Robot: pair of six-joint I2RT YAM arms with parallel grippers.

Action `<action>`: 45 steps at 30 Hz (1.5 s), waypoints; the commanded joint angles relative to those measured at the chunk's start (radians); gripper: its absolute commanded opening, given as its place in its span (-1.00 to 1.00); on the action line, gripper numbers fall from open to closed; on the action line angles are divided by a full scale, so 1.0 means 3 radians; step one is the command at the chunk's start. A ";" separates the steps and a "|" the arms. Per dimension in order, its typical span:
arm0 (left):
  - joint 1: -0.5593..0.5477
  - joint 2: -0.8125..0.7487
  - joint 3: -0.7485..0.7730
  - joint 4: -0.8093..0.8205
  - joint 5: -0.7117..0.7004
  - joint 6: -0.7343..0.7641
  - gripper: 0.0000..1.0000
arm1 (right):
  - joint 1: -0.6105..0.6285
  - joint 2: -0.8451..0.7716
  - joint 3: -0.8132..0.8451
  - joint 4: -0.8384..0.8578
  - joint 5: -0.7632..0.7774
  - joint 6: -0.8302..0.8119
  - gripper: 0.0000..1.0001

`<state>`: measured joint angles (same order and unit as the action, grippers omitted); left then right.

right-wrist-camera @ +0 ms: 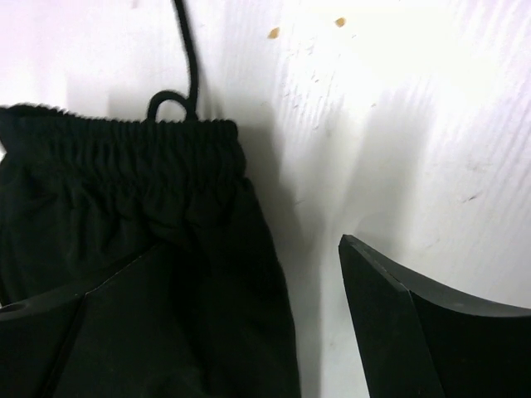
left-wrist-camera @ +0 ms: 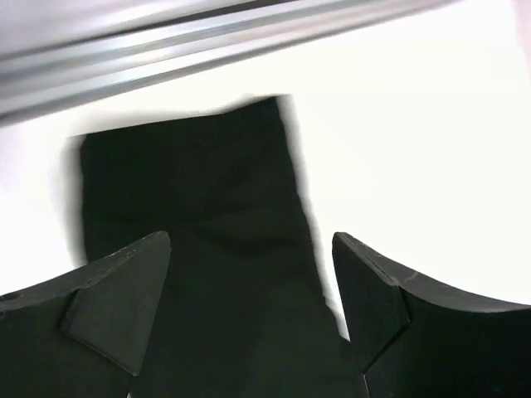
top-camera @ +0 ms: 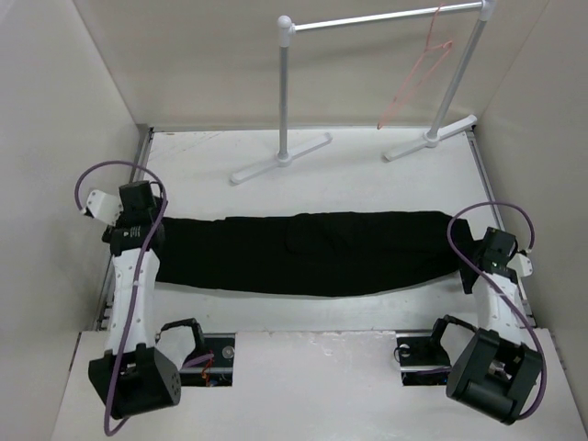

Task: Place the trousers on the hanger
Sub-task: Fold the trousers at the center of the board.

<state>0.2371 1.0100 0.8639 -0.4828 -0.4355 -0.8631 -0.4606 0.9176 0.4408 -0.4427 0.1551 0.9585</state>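
Trousers: I see the large black soft fabric trousers point(top-camera: 303, 253) lying flat, lengthwise across the white tabletop point(top-camera: 367, 179), with the leg ends at left and the elastic waistband at right.
Hanger: the thin pink wire hanger point(top-camera: 418, 78) hangs on the white tubular rack point(top-camera: 287, 92), well apart from the trousers.
Left gripper point(left-wrist-camera: 249, 257): jaws wide apart over the leg end, gripping nothing.
Right gripper point(right-wrist-camera: 253, 265): jaws wide apart at the waistband, gripping nothing.

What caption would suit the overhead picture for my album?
Black trousers lie flat across the table; the pink hanger hangs on the white rack behind.
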 commanded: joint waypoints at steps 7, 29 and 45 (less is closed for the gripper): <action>-0.0746 -0.0339 -0.0241 -0.0022 0.0147 0.0111 0.53 | -0.0119 0.0315 0.0095 0.0115 0.0322 -0.0106 0.75; -0.1590 -0.0800 -0.0650 0.0111 0.0224 0.0090 0.45 | -0.0016 0.0635 0.0239 0.0387 -0.0103 -0.0019 0.60; -0.1846 -0.0897 -0.0727 0.0157 0.0449 0.0080 0.45 | -0.0124 0.0709 0.0243 0.0923 -0.0455 -0.0183 1.00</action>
<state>-0.3069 0.7486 0.6655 -0.4583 -0.3172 -0.8455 -0.5026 1.1015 0.4740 -0.2893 0.0574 0.9051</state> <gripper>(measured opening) 0.726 0.998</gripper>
